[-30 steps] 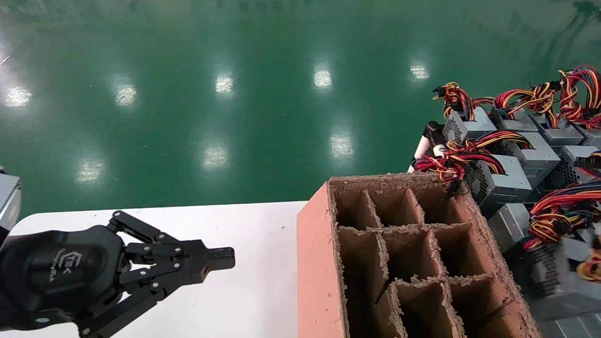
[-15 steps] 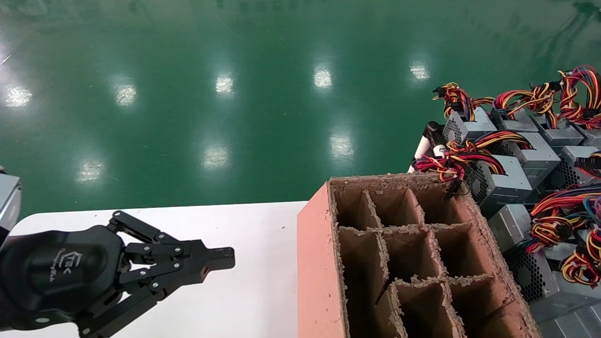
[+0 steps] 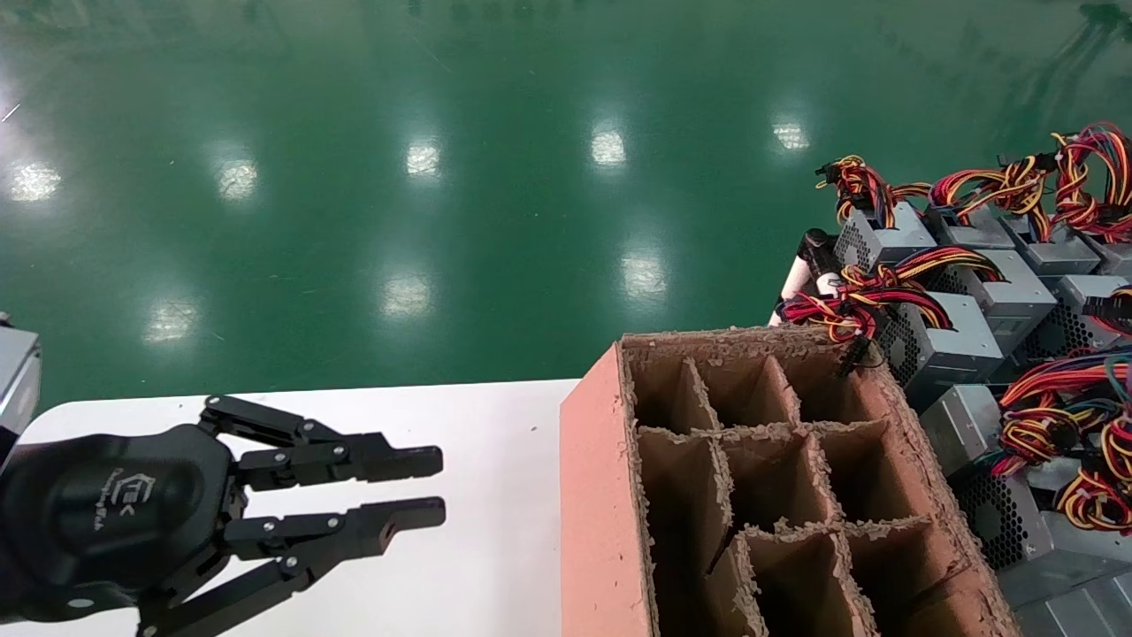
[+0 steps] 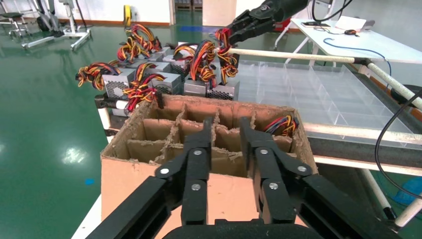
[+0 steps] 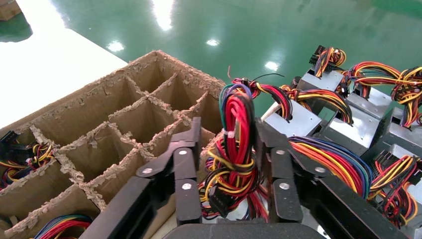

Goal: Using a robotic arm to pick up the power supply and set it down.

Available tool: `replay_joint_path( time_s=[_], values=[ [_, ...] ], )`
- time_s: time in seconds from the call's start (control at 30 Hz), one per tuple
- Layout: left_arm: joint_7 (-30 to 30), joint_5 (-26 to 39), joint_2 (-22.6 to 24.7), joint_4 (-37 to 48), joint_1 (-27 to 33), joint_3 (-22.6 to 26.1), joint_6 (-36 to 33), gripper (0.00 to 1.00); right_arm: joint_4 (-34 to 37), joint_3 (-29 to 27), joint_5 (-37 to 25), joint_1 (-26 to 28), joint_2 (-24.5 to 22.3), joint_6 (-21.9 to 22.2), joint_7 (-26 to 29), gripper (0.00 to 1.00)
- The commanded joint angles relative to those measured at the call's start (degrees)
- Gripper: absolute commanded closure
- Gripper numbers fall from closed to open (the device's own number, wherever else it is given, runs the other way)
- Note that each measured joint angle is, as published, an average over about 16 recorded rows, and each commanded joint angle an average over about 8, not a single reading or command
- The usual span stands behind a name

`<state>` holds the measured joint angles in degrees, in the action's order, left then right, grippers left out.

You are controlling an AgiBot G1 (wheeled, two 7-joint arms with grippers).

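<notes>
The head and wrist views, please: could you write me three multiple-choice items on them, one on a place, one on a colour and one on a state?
1. Where is the right gripper?
A. inside the cardboard box
B. at a cable bundle beside the box
C. over the white table

2. What colour is the floor?
A. green
B. grey
C. blue

3. How is the left gripper?
A. shut on something
B. shut, empty
C. open, empty

Key:
1. B: its fingers are around the cable bundle next to the box.
2. A: the glossy floor is green.
3. C: its fingers stand apart over the white table, with nothing between them.
</notes>
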<state>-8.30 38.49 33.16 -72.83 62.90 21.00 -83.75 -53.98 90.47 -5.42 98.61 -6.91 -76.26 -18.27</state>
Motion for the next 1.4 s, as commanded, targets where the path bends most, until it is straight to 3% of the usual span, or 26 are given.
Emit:
replay_joint_path(
  time_s=[0.03,0.83,1.4],
  values=[
    [0.00,0.00,0.00,0.00,0.00,0.00,0.00,0.00,0.04,-0.01,0.00,0.00,0.00,-0.02,0.00,0.00],
    [0.02,0.00,0.00,0.03,0.01,0.01,0.00,0.00,-4.50,-1.82,3.30,1.42,2.26,2.72,-3.11,0.00],
    [0.03,0.00,-0.01,0.06,0.01,0.02,0.00,0.00,-8.64,-20.76,-6.99,-8.57,12.64,-0.23,5.19,0.00]
  ],
)
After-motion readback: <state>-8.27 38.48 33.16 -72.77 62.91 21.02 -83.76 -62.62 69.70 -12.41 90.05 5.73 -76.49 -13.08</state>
